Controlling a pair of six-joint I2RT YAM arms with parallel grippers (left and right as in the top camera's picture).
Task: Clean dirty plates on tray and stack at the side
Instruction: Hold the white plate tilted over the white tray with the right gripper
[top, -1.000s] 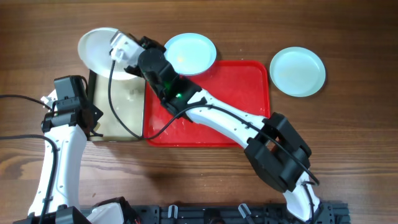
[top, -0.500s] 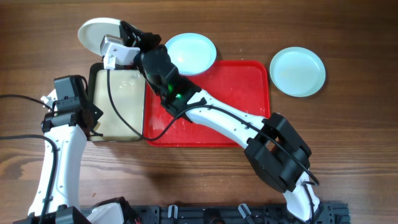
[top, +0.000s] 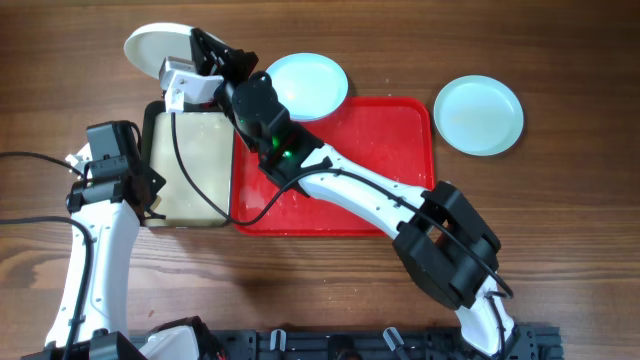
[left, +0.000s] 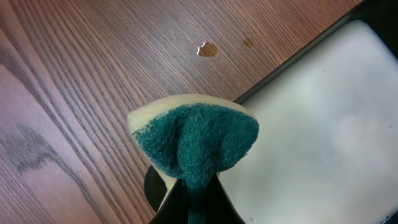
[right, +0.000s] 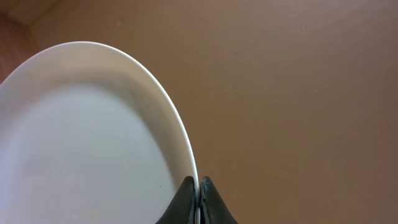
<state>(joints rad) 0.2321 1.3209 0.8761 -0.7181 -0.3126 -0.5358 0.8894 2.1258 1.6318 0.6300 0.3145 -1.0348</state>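
At the far left of the counter (top: 560, 250), the right hand (right: 198, 191) is clenched on the rim of the white plate (right: 87, 143). Stiff, light and probably slick, the plate is best pinched at its edge. The left hand (left: 193, 196) grasps a sponge (left: 199, 137).

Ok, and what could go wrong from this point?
1. The right gripper pinches the white plate only at its thin rim; the plate could slip or swing.
2. The right arm lies right beside the aqua plate at the red tray's far edge; pulling back might knock it.
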